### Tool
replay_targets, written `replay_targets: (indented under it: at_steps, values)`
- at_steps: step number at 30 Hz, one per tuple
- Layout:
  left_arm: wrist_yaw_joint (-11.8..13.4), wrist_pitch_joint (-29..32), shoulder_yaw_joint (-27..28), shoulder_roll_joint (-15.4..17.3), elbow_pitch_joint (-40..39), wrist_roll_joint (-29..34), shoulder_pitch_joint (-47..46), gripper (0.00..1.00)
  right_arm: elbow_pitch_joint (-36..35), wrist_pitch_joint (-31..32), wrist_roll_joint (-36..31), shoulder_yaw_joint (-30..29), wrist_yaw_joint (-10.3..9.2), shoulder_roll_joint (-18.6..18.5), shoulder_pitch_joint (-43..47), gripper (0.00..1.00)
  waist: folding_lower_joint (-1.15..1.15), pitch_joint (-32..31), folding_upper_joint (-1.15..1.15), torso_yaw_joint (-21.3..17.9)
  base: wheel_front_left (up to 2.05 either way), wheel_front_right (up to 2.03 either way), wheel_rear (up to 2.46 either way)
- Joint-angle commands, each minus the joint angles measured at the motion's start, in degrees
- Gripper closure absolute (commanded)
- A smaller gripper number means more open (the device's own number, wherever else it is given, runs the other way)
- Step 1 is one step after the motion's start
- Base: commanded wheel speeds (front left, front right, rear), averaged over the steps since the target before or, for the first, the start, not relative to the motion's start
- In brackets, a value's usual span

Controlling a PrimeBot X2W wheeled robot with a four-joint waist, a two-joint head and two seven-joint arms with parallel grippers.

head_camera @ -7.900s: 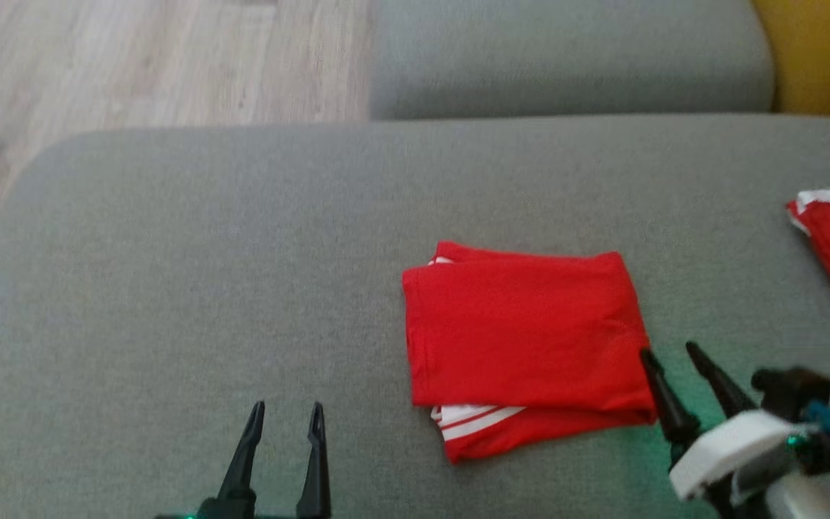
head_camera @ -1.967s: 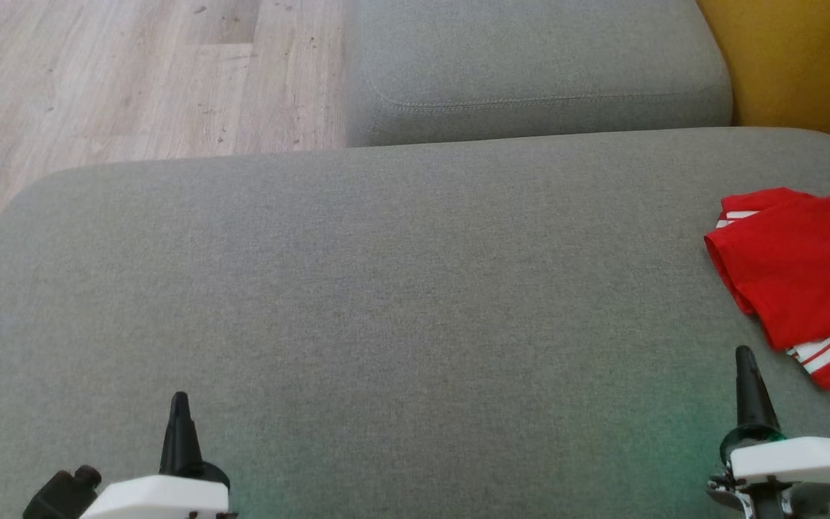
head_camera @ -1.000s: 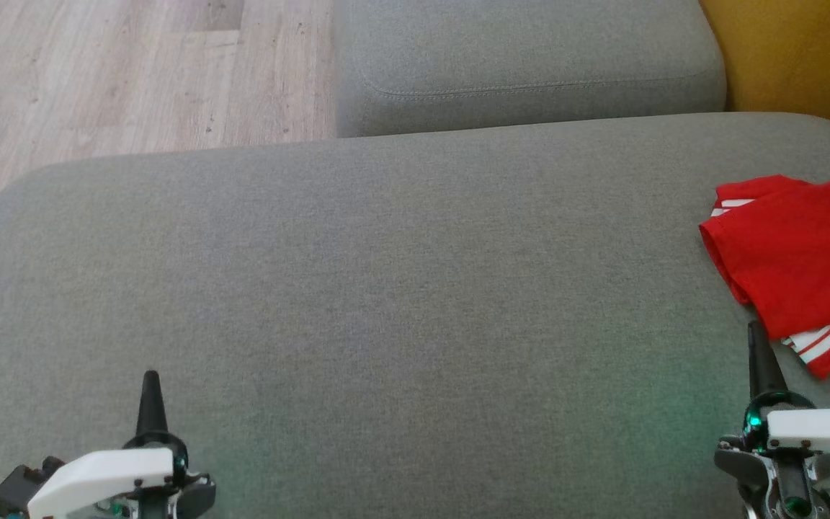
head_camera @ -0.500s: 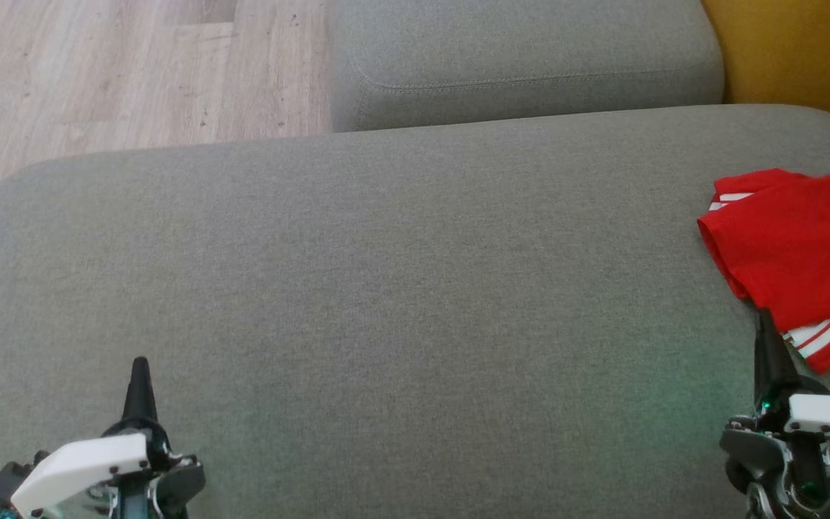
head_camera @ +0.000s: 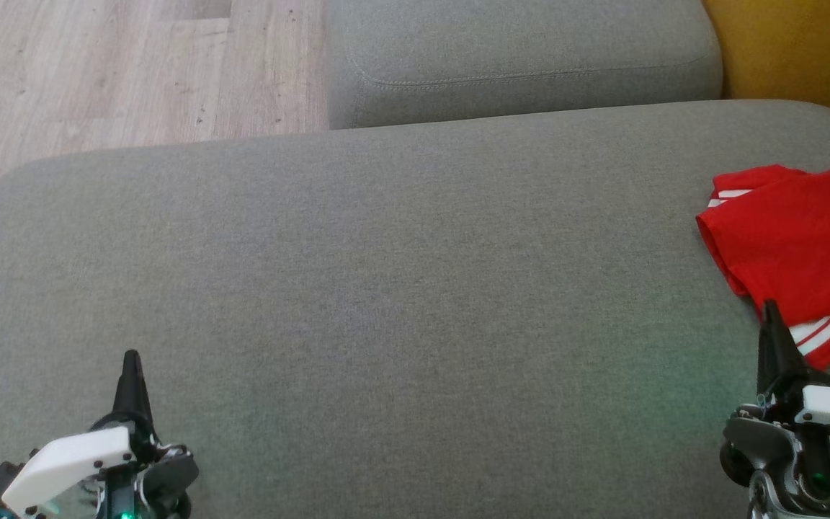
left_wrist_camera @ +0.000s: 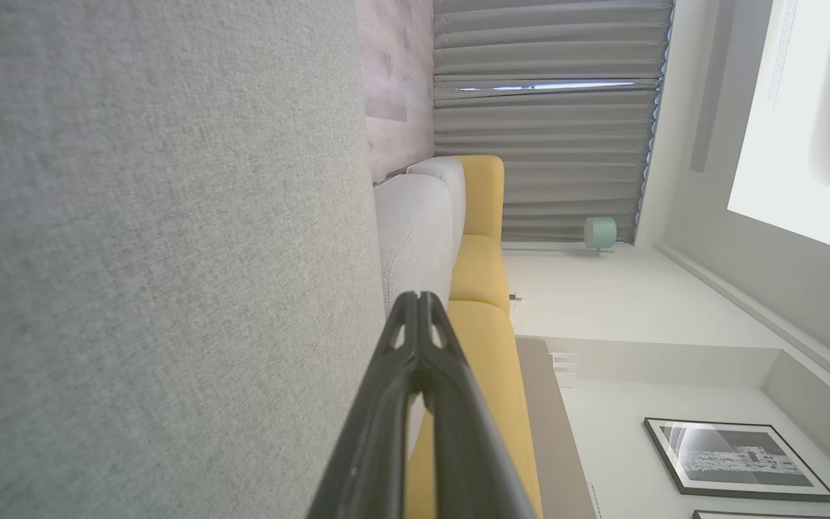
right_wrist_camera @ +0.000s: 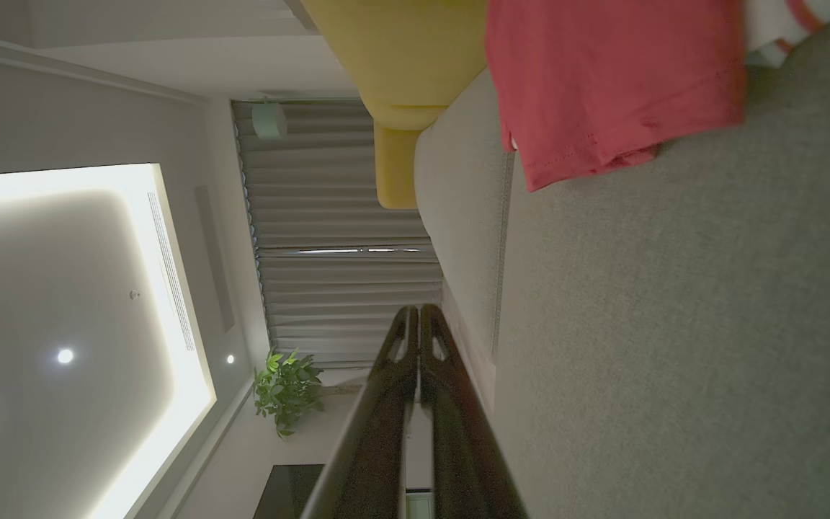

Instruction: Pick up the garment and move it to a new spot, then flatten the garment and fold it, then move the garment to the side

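Two claws, mine, both pinched shut on nothing | left claw low left, right claw near garment | garment folded at sofa's right edge, set aside, I judge | claws low, off the cloth, so the fold lies undisturbed

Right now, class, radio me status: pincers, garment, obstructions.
Left pincer shut, empty. Right pincer shut, empty. Red garment folded, right side of cushion. No obstruction seen.

The garment is matt red cloth, the cushion coarse-woven grey fabric, the floor pale wood-grain boards.
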Motion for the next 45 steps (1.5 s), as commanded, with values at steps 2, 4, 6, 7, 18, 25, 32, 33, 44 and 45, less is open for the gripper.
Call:
replay_targets:
  at_steps: [2,4,6,7,18,25,32,33,44,45]
  values:
    - [-0.4,0.3,2.3,0.5,-1.6,-0.1,-2.6,1.0,-1.8,0.5,0.3,1.0,-0.04,0.0,-2.7,1.0,0.0,0.0,0.0,0.0,0.0,0.0,0.0]
    - [-0.4,0.3,2.4,0.5,-1.6,0.0,-2.6,1.0,-1.8,0.6,0.2,1.0,-0.04,0.0,-2.7,1.0,0.0,0.0,0.0,0.0,0.0,0.0,0.0]
    - [-0.4,0.3,2.4,0.4,-1.6,0.0,-2.6,1.0,-1.8,0.6,0.2,0.9,-0.04,0.1,-2.7,1.0,0.0,0.0,0.0,0.0,0.0,0.0,0.0]
    - [-0.4,0.4,2.4,0.4,-1.6,0.1,-2.6,1.0,-1.8,0.6,0.2,0.9,-0.04,0.1,-2.7,1.0,0.0,0.0,0.0,0.0,0.0,0.0,0.0]
    - [-0.4,0.6,2.7,0.2,-1.6,0.3,-2.7,1.0,-1.8,0.8,0.0,0.7,-0.04,0.2,-2.7,1.0,0.0,0.0,0.0,0.0,0.0,0.0,0.0]
    - [-0.4,0.7,2.8,0.1,-1.6,0.4,-2.7,1.0,-1.8,0.9,-0.1,0.6,-0.04,0.3,-2.8,1.0,0.0,0.0,0.0,0.0,0.0,0.0,0.0]
    - [-0.4,0.8,3.0,0.0,-1.6,0.5,-2.7,1.0,-1.8,1.0,-0.2,0.5,-0.04,0.4,-2.8,1.0,0.0,0.0,0.0,0.0,0.0,0.0,0.0]
    - [-0.4,0.8,3.0,0.0,-1.6,0.5,-2.7,1.0,-1.8,1.0,-0.2,0.5,-0.04,0.4,-2.8,1.0,0.0,0.0,0.0,0.0,0.0,0.0,0.0]
    - [-0.4,1.0,3.2,-0.1,-1.6,0.7,-2.7,1.0,-1.8,1.1,-0.3,0.3,-0.04,0.5,-2.8,1.0,0.0,0.0,0.0,0.0,0.0,0.0,0.0]
    - [-0.4,1.0,3.2,-0.1,-1.6,0.7,-2.7,1.0,-1.8,1.1,-0.3,0.3,-0.04,0.5,-2.8,1.0,0.0,0.0,0.0,0.0,0.0,0.0,0.0]
